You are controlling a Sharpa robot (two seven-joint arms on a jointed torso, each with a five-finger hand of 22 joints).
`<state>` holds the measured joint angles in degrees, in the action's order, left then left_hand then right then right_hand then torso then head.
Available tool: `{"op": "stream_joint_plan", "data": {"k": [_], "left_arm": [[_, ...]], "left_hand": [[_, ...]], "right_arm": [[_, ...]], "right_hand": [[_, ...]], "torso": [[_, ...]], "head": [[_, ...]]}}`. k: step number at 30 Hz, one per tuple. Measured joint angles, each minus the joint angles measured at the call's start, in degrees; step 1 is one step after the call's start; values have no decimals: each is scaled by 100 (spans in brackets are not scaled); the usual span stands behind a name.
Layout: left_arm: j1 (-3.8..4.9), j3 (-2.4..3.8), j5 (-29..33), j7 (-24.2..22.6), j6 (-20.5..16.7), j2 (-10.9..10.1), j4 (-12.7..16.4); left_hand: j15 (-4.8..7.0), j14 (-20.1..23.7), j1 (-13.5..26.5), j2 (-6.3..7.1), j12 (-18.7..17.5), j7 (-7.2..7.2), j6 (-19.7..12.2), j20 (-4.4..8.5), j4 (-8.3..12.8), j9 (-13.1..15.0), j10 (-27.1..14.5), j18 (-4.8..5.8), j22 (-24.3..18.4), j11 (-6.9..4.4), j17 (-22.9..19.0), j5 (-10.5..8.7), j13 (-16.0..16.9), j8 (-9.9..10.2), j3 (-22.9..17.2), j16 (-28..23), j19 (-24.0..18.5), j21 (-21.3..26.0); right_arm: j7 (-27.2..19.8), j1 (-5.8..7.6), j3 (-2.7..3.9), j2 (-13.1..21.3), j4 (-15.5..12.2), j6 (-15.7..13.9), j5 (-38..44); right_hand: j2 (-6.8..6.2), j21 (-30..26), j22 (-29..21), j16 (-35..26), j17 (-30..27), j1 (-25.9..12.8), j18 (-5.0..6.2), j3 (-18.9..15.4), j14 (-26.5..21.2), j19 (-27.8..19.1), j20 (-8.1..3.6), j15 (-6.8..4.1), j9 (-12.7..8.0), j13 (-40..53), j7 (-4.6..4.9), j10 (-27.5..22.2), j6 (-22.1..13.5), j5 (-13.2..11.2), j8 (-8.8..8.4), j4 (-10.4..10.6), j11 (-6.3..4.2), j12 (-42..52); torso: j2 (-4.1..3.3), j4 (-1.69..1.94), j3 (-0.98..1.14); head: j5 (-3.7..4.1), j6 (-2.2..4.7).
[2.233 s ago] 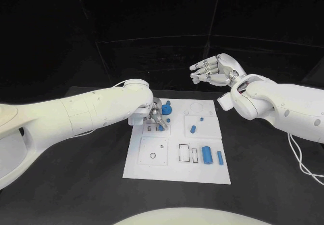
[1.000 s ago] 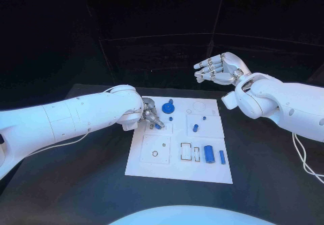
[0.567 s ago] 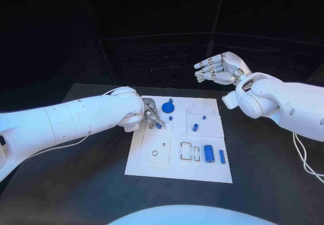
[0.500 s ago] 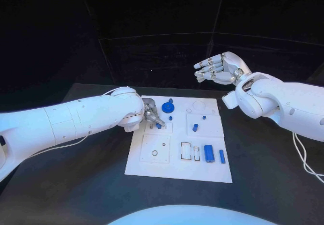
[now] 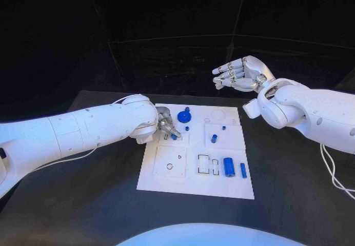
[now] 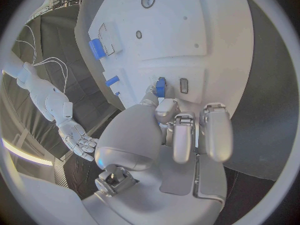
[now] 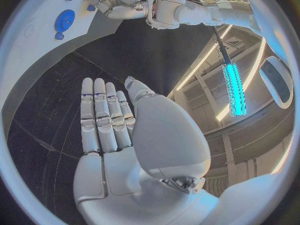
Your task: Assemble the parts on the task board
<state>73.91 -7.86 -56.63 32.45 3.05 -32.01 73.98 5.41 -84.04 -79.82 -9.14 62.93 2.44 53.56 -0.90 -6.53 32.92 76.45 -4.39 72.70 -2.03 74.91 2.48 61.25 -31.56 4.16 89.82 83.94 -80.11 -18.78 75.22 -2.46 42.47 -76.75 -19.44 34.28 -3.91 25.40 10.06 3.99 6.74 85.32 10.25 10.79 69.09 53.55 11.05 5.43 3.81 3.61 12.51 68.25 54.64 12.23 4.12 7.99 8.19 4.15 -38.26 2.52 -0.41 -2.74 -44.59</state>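
The white task board [image 5: 194, 179] lies in the middle of the table. My left hand [image 5: 165, 126] is low over its far left part and pinches a small blue part [image 5: 174, 136] [image 6: 160, 87] against the board [image 6: 187, 30], beside a small slot [image 6: 183, 85]. My right hand [image 5: 237, 71] hangs high beyond the board's far right corner, fingers partly bent and together, holding nothing [image 7: 106, 117]. A blue gear [image 5: 184, 117] [image 7: 64, 20] sits at the board's far edge.
On the board lie a blue peg [image 5: 214, 138], a blue cylinder [image 5: 229, 167] and a thin blue bar [image 5: 242, 170] on the right side. A round hole [image 5: 169, 166] and rectangular slots [image 5: 202, 162] are nearer me. Black table surrounds the board.
My left hand has stayed at the same spot on the board with the small blue part. My right hand has not moved.
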Motion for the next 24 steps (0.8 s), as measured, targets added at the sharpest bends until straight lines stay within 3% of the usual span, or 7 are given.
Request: {"op": "stream_joint_plan", "data": {"k": [24], "left_arm": [[8, 8, -23, 74, 171, 1, 5]], "left_hand": [[0, 0, 127, 42, 57, 0, 0, 27, 0, 16, 35, 0, 59, -33, 0, -6, 100, -118, 0, 0, 13, -24]], "right_arm": [[-3, -1, -1, -26, 33, 47, 0]], "right_hand": [[0, 1, 1, 0, 1, 0, 0, 0, 0, 0, 0, 0, 0, 0, 0, 1, 0, -3, 2, 0, 0, 0]], "torso": [[2, 3, -1]], "head": [[-9, -36]]}}
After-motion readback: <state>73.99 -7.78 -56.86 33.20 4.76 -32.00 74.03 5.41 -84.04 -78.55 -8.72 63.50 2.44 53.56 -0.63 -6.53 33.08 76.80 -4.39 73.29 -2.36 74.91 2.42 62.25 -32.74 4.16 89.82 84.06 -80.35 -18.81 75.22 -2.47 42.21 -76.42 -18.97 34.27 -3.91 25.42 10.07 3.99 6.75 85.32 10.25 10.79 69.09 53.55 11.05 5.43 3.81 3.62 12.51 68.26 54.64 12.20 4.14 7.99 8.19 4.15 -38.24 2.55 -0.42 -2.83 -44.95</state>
